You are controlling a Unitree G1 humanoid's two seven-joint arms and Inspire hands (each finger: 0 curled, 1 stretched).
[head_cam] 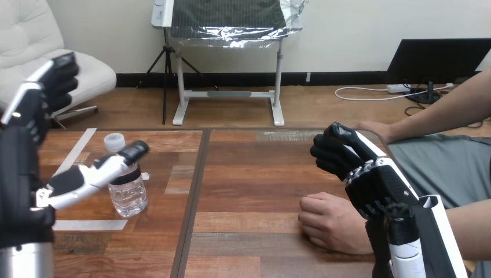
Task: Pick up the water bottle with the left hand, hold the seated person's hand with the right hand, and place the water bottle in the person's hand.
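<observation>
Two entries: found clear white-capped plastic water bottle (127, 191) upright on brown wooden table (255, 174), left hand (23, 136) spread wide, thumb across its front, apparently ready to grasp; found right hand (350, 159) curled empty just over person's fisted hand (330, 225), not yet holding.

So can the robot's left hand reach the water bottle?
Probably yes. The left hand is open right beside the water bottle, its thumb lies across the bottle's front, and nothing stands between them.
</observation>
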